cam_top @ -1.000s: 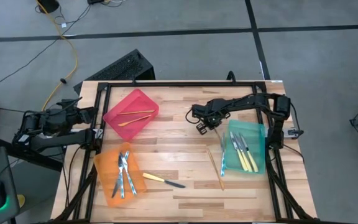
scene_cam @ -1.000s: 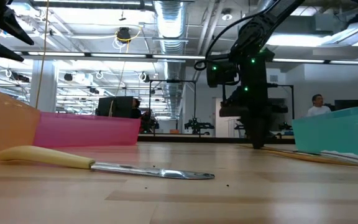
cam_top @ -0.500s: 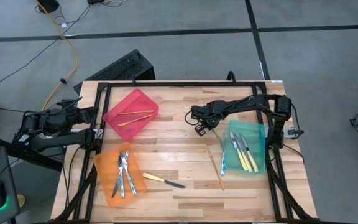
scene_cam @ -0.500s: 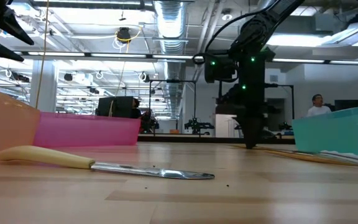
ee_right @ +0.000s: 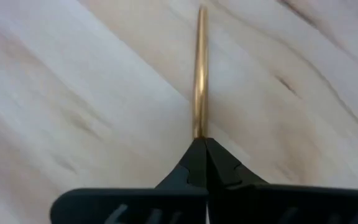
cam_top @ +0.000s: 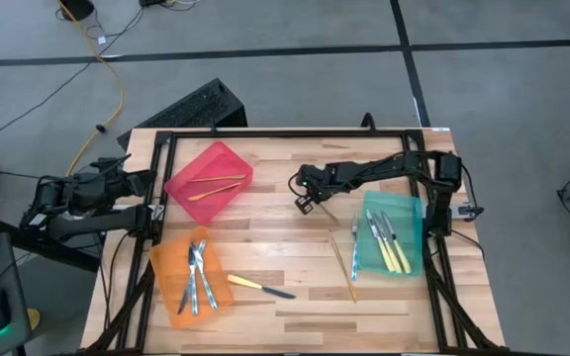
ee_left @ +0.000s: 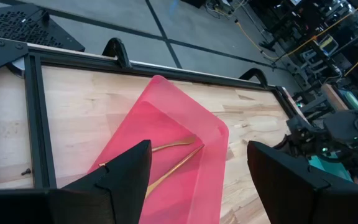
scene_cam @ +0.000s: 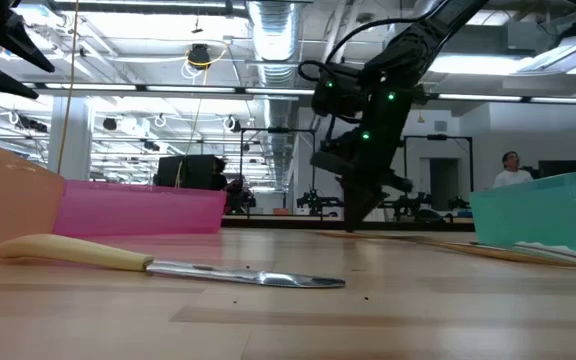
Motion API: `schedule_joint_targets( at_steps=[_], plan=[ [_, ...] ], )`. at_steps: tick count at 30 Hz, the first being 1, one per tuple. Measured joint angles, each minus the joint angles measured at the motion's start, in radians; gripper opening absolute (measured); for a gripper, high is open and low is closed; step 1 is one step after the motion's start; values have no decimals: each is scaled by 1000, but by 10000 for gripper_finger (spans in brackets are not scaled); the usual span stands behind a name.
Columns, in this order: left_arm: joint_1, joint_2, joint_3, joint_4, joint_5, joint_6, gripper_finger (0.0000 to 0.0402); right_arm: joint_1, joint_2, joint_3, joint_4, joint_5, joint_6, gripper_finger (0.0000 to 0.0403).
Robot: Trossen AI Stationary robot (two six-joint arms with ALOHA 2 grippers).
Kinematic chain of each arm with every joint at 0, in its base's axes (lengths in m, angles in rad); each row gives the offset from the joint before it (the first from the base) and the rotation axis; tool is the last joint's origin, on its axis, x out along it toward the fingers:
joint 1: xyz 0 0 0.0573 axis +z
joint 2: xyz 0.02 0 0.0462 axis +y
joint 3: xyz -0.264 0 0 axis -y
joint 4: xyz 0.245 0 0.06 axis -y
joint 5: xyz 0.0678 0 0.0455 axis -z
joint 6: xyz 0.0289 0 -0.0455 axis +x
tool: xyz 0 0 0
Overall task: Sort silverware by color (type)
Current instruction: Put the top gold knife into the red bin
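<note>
A: Starting at the left — what was the left gripper [cam_top: 139, 184] doing?

B: It waited off the table's left edge, fingers spread apart with nothing between them, looking toward the red bin [cam_top: 209, 178], where two gold pieces [cam_top: 216, 185] lay.

A: And nearer the front?

B: The orange bin [cam_top: 187, 279] held several silvery-blue pieces [cam_top: 198, 272]. Just beside it, on the bare wood, lay a yellow-handled knife [cam_top: 260, 288], blade pointing right.

A: The middle?

B: The right gripper [cam_top: 305, 205] reached across the table's centre, between the red bin and the green bin [cam_top: 392, 235]. Its fingers [ee_right: 205, 163] were pinched together on a slim gold piece [ee_right: 199, 71] — the wrist view showed the shaft running straight out from the tips over the wood.

A: Anything else loose?

B: One gold utensil [cam_top: 343, 266] lay on the table just left of the green bin.

A: And the green bin itself?

B: Yellow-handled pieces [cam_top: 391, 244] inside, side by side. In the low view a person [scene_cam: 509, 169] stood far back in the room.
</note>
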State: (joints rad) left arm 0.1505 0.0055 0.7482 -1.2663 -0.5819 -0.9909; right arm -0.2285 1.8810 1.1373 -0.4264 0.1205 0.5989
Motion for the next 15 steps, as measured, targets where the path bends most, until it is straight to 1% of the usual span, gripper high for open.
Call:
schedule_joint_targets(
  at_steps=[8, 15],
  plan=[
    [0, 0, 0, 0, -6, 0, 247, 14, 3, -3, 156, 0, -21, 4],
    [0, 0, 0, 0, -9, -17, 247, 20, 1, -2, 212, 1, -34, 4]
  ],
)
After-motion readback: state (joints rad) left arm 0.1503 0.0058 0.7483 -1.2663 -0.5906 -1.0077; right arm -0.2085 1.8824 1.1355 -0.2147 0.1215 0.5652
